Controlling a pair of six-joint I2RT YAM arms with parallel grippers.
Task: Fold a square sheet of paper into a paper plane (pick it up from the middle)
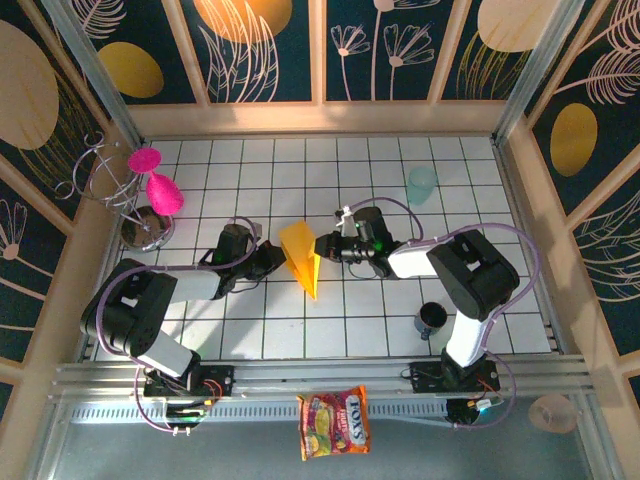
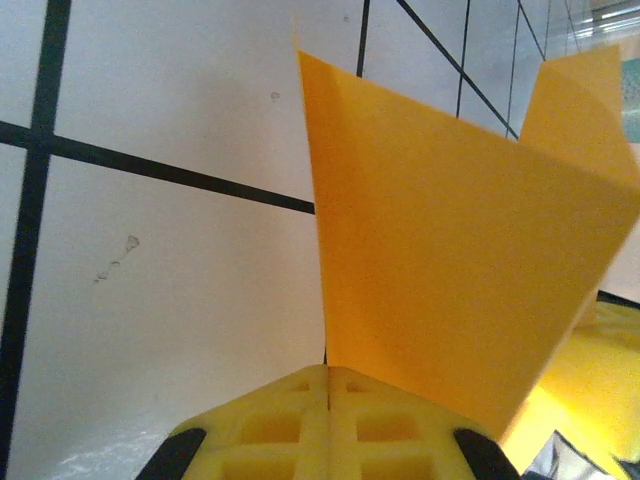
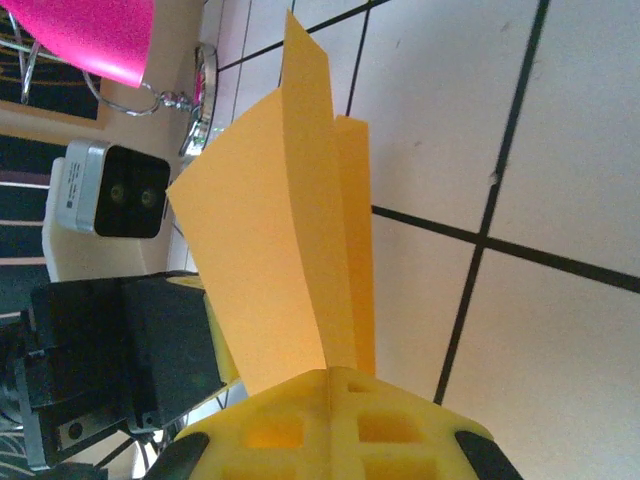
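Observation:
The orange-yellow sheet of paper (image 1: 300, 255) is folded into a pointed dart shape, standing on edge in the middle of the tiled table with its tip toward the near side. My left gripper (image 1: 278, 258) comes at it from the left. In the left wrist view its yellow fingers (image 2: 270, 425) are pressed together, and the paper (image 2: 450, 260) rises from the seam between them. My right gripper (image 1: 322, 247) holds the other side. Its fingers (image 3: 400, 425) are shut too, with the folded layers of paper (image 3: 290, 240) fanning out from between them.
A wire rack with pink cups (image 1: 155, 185) stands at the left edge. A teal cup (image 1: 421, 184) is at the back right and a dark cup (image 1: 432, 318) sits near the right arm. A red-and-yellow snack packet (image 1: 334, 422) lies off the table's front.

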